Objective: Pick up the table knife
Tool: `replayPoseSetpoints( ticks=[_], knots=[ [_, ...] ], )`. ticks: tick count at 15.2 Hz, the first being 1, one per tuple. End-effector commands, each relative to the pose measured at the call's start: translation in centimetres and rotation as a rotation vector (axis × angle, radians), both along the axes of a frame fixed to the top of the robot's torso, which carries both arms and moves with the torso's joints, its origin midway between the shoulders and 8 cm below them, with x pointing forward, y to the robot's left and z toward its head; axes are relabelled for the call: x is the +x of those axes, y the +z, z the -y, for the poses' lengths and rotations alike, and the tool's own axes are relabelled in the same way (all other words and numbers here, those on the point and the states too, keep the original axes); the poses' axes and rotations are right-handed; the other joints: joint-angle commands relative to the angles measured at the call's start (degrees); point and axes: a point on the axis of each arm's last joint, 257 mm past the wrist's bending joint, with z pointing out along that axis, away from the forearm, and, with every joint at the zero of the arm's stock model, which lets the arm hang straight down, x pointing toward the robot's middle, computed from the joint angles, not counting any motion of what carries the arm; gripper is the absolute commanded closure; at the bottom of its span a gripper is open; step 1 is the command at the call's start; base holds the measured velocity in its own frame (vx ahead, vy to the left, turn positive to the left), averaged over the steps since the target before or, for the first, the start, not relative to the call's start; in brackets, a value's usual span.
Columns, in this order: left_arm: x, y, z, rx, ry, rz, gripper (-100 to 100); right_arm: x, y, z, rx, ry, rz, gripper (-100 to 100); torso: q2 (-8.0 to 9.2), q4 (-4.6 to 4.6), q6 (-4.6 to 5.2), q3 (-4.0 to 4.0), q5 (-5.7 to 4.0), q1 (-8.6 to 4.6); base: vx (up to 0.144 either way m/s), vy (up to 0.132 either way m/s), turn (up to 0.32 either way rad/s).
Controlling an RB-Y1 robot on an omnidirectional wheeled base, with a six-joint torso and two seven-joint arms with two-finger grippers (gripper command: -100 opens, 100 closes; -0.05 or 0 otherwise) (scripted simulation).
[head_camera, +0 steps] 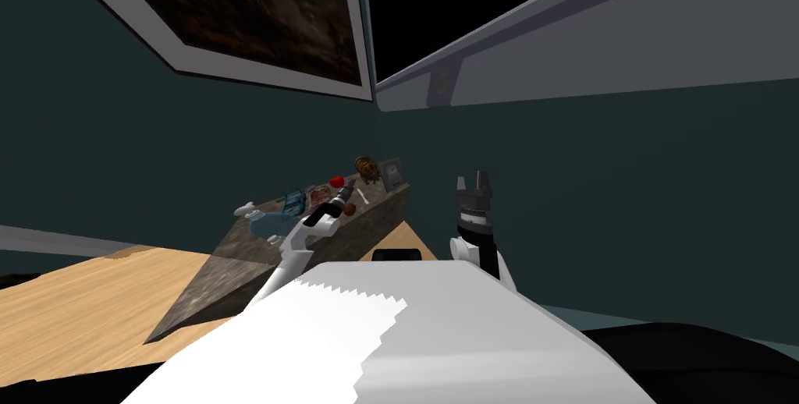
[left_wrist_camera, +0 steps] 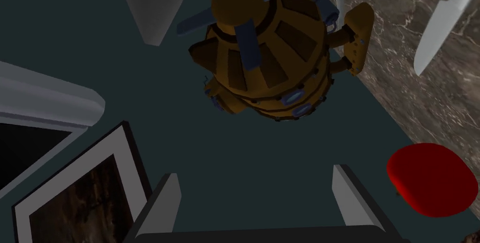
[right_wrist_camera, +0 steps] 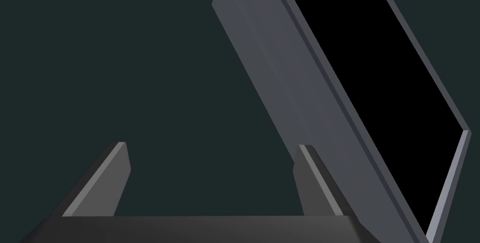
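Table knife point(left_wrist_camera: 440, 29) lies ungrasped at the table's point(left_wrist_camera: 422, 104) far end, beside the red object point(left_wrist_camera: 429, 179); left gripper point(left_wrist_camera: 255, 172) hovers near, fingers spread and empty, right gripper point(head_camera: 473, 181) likewise; approach and grasp remain.

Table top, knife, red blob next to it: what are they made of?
Table top: looks like brown stone, marble-like, with pale veins, matte.
Table knife: plain white, flat-shaded, no metallic gleam; material open.
Red blob: smooth, rounded, uniform red with soft shading; could be plastic or fruit, cannot tell.
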Motion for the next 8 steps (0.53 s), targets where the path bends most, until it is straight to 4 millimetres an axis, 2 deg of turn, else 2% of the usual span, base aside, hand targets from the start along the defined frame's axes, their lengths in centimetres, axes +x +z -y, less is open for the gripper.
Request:
replayPoseSetpoints(
  ticks=[1, 2, 5, 6, 8],
  knots=[
    [0.0, -1.6, -0.5, 0.013, 0.010, -0.055, -100, 0.0, 0.0, 0.0, 0.000, 0.000, 0.000, 0, 0.00, 0.00, 0.00, 0.00, 0.00, 0.00, 0.020, -0.013, -0.036],
    [0.8, -2.2, -1.4, 0.041, 0.014, -0.084, -100, 0.0, 0.0, 0.0, 0.000, 0.000, 0.000, 0, 0.01, 0.00, -0.03, 0.01, 0.00, 0.01, 0.023, -0.018, -0.091],
    [0.6, -3.5, -1.7, 0.043, 0.023, -0.134, -100, 0.0, 0.0, 0.0, 0.000, 0.000, 0.000, 0, 0.00, 0.00, -0.03, 0.00, 0.00, 0.00, 0.019, -0.015, -0.048],
    [1.3, -4.1, -2.7, 0.071, 0.029, -0.168, -100, 0.0, 0.0, 0.0, 0.000, 0.000, 0.000, 0, 0.03, 0.00, -0.04, 0.02, 0.00, 0.02, 0.015, -0.018, -0.106],
    [1.1, -5.2, -2.9, 0.072, 0.036, -0.210, -100, 0.0, 0.0, 0.0, 0.000, 0.000, 0.000, 0, 0.02, 0.00, -0.01, 0.01, 0.00, 0.00, 0.017, -0.016, -0.079]
  ],
)
